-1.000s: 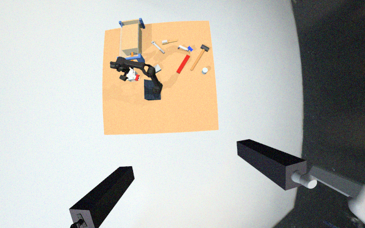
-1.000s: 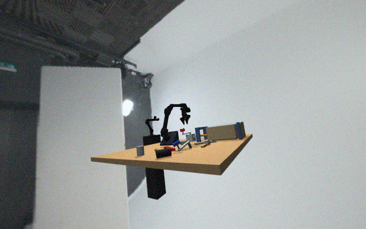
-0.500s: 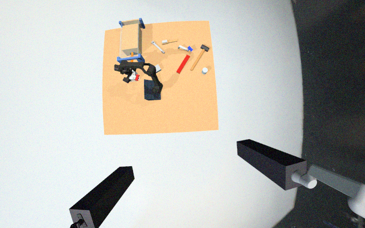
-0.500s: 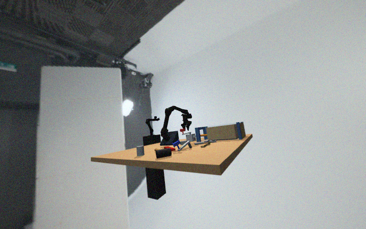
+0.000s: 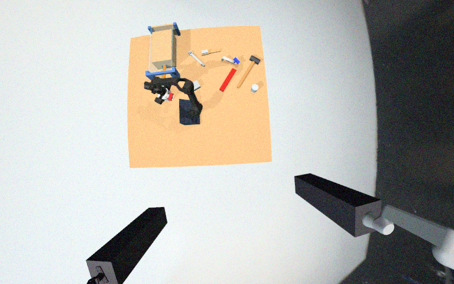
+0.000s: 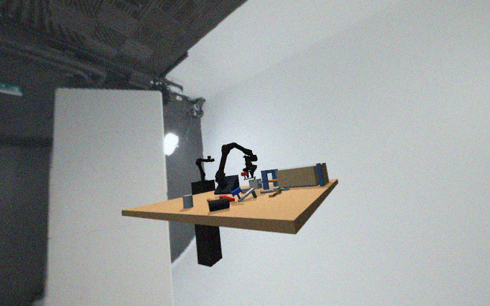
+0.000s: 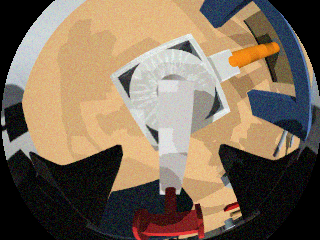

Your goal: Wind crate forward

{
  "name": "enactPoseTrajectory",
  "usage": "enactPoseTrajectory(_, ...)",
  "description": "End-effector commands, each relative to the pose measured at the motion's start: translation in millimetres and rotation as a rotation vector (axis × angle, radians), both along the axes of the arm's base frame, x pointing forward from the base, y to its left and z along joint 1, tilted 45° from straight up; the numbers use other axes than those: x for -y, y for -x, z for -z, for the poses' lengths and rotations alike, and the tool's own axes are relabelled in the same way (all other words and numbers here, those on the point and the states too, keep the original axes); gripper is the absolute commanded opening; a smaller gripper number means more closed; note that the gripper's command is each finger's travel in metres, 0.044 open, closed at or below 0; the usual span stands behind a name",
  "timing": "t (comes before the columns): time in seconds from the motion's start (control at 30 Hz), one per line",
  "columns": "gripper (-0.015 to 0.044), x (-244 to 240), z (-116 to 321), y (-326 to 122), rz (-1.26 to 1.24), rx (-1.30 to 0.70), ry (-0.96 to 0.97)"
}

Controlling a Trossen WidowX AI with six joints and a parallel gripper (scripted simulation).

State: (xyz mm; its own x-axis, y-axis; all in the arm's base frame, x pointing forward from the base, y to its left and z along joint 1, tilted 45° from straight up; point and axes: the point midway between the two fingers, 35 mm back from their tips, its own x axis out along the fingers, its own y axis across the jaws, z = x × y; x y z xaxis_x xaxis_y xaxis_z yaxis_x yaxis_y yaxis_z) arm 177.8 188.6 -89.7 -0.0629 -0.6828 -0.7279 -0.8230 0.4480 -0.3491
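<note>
The hand winch is fitted with its crank handle, whose red grip stands up at the arm's end. My gripper is wide open and empty, low over the handle; the red grip shows between the fingers' outlines at the bottom of the wrist view. The orange strap runs through the blue frame to the crate. The crate sits flat inside the cubby, its front behind the frame with a gap. My arm partly hides the winch from above.
A grey block lies right of the winch. Farther right are a wrench, a brush, a blue-ended tool, a red bar, a mallet and a pale cylinder. A dark slanted panel stands by my base.
</note>
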Motion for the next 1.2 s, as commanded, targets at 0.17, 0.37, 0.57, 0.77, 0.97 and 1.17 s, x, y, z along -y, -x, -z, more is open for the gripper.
enactPoseTrajectory(0.17,0.0440,10.9,8.7,1.8,-0.006,-0.006,0.008)
enactPoseTrajectory(0.37,0.0361,8.0,8.6,0.6,0.000,0.000,0.000)
enactPoseTrajectory(0.57,0.0204,8.0,8.6,0.6,0.000,0.000,0.000)
enactPoseTrajectory(0.77,0.0105,8.0,8.6,0.6,0.000,0.000,0.000)
enactPoseTrajectory(0.97,0.0065,8.0,8.6,0.6,0.000,0.000,0.000)
enactPoseTrajectory(1.17,0.0000,8.0,8.6,0.6,0.000,0.000,0.000)
